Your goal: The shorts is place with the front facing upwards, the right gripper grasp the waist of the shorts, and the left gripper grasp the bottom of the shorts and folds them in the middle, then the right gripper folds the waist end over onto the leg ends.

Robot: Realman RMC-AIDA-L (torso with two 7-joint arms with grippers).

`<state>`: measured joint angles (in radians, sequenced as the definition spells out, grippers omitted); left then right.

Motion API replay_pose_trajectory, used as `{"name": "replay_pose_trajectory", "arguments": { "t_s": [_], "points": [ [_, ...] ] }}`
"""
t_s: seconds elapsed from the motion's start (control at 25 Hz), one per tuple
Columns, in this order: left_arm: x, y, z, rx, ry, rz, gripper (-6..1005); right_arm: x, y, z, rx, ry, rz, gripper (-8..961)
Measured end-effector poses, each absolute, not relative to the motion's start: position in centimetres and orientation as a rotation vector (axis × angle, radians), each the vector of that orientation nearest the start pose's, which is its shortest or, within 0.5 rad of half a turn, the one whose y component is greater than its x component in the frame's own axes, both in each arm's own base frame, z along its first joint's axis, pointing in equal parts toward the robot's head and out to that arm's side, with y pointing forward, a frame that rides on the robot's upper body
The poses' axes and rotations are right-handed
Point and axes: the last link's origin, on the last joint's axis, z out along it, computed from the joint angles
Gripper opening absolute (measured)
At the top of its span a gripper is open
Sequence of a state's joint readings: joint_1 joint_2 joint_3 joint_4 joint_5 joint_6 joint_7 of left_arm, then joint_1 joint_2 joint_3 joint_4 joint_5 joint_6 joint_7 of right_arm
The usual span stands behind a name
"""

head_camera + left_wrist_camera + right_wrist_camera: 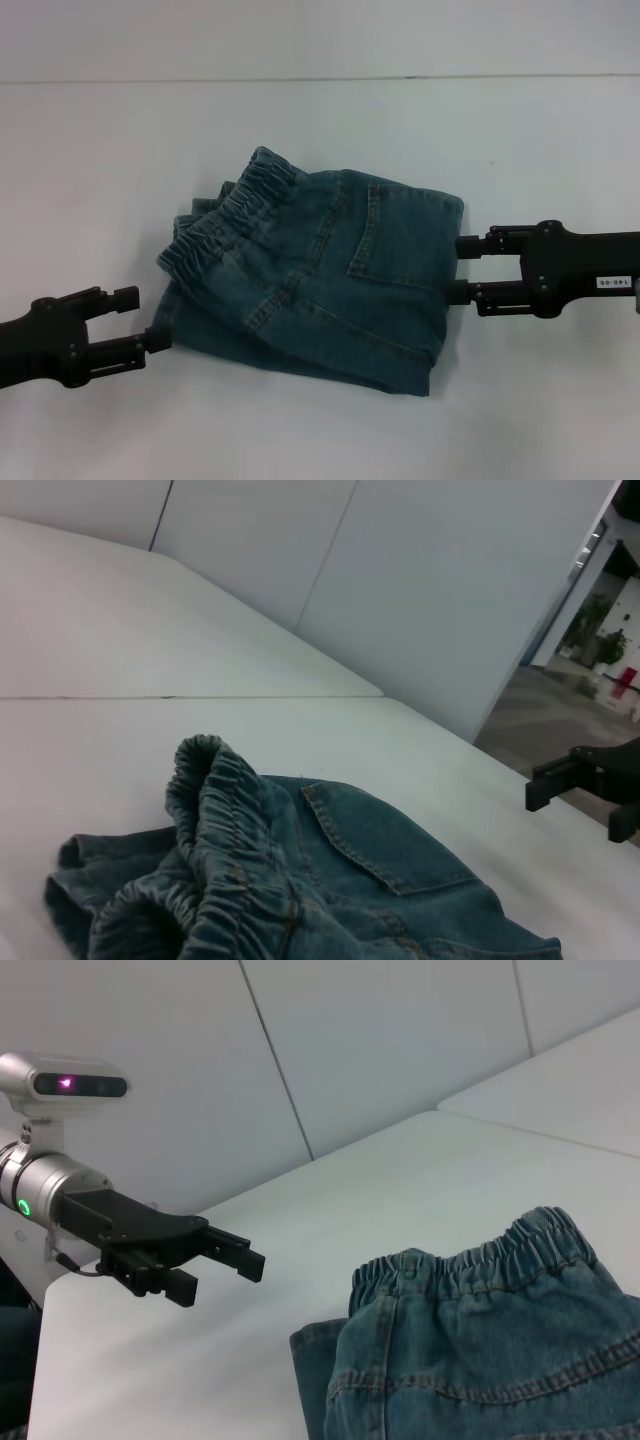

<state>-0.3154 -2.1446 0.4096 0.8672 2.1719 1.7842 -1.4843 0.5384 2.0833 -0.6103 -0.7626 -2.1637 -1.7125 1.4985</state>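
The blue denim shorts (pixel 320 270) lie folded into a compact bundle in the middle of the white table (pixel 330 120). A back pocket faces up, and the elastic waistband (pixel 230 215) is bunched on top at the left side. My left gripper (pixel 145 318) is open just beside the bundle's lower left corner and holds nothing. My right gripper (pixel 458 268) is open at the bundle's right edge, also holding nothing. The left wrist view shows the shorts (pixel 320 880) close up with the right gripper (pixel 575 780) beyond. The right wrist view shows the shorts (pixel 480 1350) and the left gripper (pixel 225 1260).
The table's seam (pixel 320 78) runs across the back. Pale wall panels (pixel 430 590) stand behind the table, and an open doorway with plants (pixel 600 640) shows off the far side.
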Motion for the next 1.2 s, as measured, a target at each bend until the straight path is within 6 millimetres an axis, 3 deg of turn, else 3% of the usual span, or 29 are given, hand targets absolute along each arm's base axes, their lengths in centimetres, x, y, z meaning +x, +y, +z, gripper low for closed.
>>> {"name": "replay_pose_trajectory", "arguments": {
  "t_s": [1.2],
  "points": [
    [-31.35, 25.71, 2.46, -2.566, -0.954, -0.765, 828, 26.62, 32.71, 0.51, -2.781, 0.726, 0.602, 748]
  ]
}}
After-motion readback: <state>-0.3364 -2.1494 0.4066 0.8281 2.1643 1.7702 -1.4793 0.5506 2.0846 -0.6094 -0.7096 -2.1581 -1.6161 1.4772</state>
